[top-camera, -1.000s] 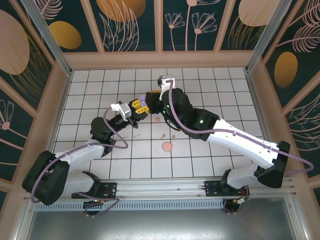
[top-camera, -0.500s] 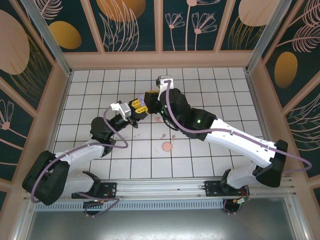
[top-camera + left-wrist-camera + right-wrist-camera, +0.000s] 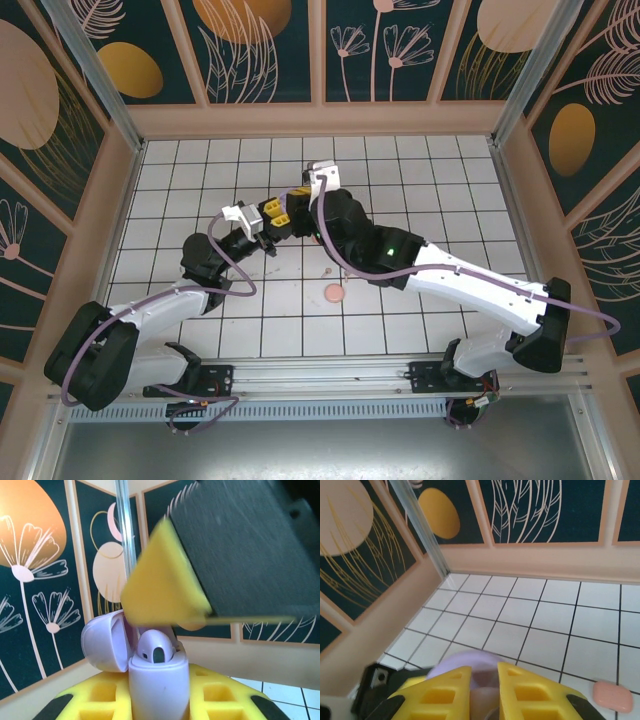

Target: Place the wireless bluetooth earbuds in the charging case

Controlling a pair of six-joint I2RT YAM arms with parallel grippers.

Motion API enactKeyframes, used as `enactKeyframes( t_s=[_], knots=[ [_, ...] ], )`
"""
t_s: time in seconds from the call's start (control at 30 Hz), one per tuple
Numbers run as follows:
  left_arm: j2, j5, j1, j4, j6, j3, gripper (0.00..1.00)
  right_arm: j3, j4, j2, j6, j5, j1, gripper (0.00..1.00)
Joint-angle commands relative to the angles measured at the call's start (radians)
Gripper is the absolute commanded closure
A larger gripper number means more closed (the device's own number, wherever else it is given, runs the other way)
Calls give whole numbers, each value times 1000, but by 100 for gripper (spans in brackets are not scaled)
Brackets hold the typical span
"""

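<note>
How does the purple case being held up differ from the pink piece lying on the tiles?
The purple case is lilac, gripped upright in the left fingers with its lid swung open; the pink piece is salmon, lies flat on the tiles and shows no open lid. Both are smooth and rounded.

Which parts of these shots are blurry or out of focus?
Left wrist view: the purple case is fairly sharp, the yellow finger above it badly blurred. Right wrist view: floor tiles crisp, the case soft. Top view: evenly lit, sharp.
</note>
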Motion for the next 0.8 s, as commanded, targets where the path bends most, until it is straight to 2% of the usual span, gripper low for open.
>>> enactKeyframes(
  t_s=[0.0,0.17,0.27,0.4,0.5,0.67,0.77],
  knots=[
    [-13,-1,-8,62,-7,38,100,-11,-42,35,-24,-28,32,82],
    [-12,0,-8,62,-8,38,100,8,-46,35,-12,-11,30,78],
    [-9,1,-8,63,-10,38,100,31,-62,36,24,6,22,61],
    [0,3,-8,64,-16,40,100,73,-77,11,90,18,-5,46],
    [3,5,-10,64,-17,39,100,67,-43,-50,128,5,-26,40],
    [8,7,-11,67,-19,37,100,11,21,-157,177,-91,-70,33],
    [13,8,-13,71,-20,34,100,8,5,-177,195,-136,-94,32]
  ],
)
